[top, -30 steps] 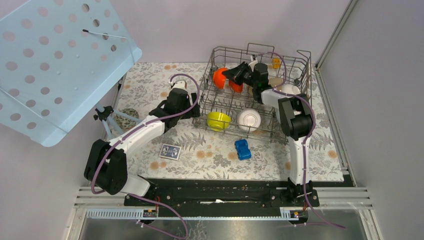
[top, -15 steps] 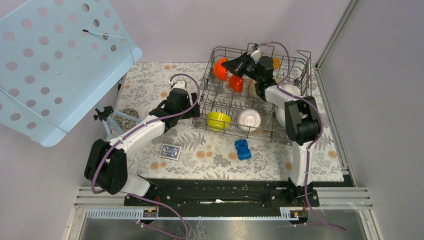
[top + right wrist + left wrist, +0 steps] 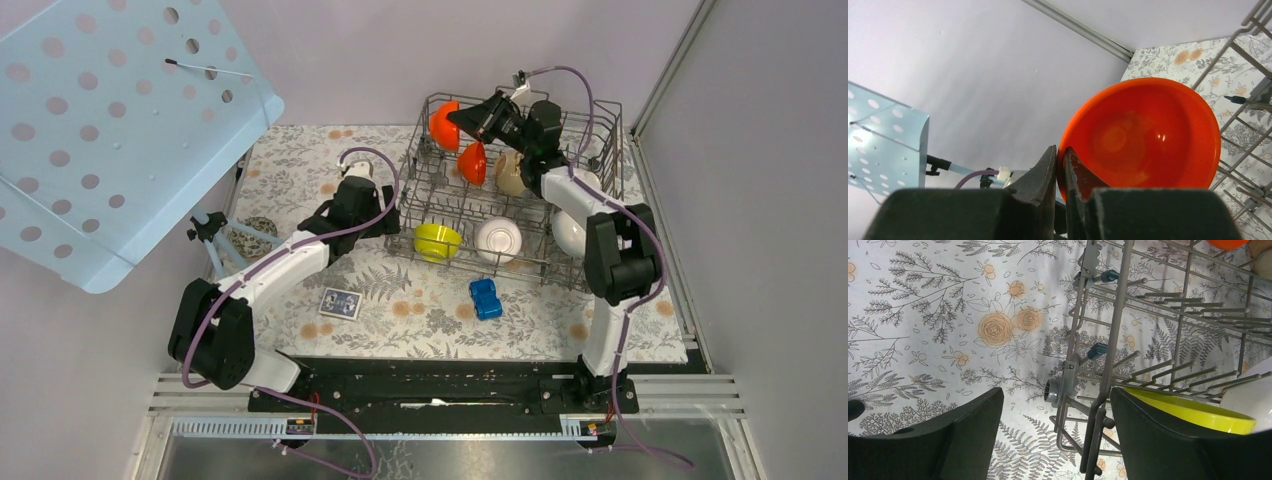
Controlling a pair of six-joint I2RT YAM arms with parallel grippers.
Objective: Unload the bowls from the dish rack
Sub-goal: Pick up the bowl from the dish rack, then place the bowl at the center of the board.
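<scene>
Watching floral-patterned bench (image 3: pixel 300 170) carry large grey wire dish rack (image 3: pixel 455 205); our left jaws gape wide, empty, at rack's near-left edge; our right jaws pinch rim of glossy orange-red round bowl (image 3: pixel 443 125) held over rack's far-left corner.

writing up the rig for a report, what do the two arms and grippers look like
The left arm and right arm both have white links with bulky black joints. A mauve cable loops along each. The left gripper and right gripper have matte black, wedge-shaped fingers. No markings are readable.
</scene>
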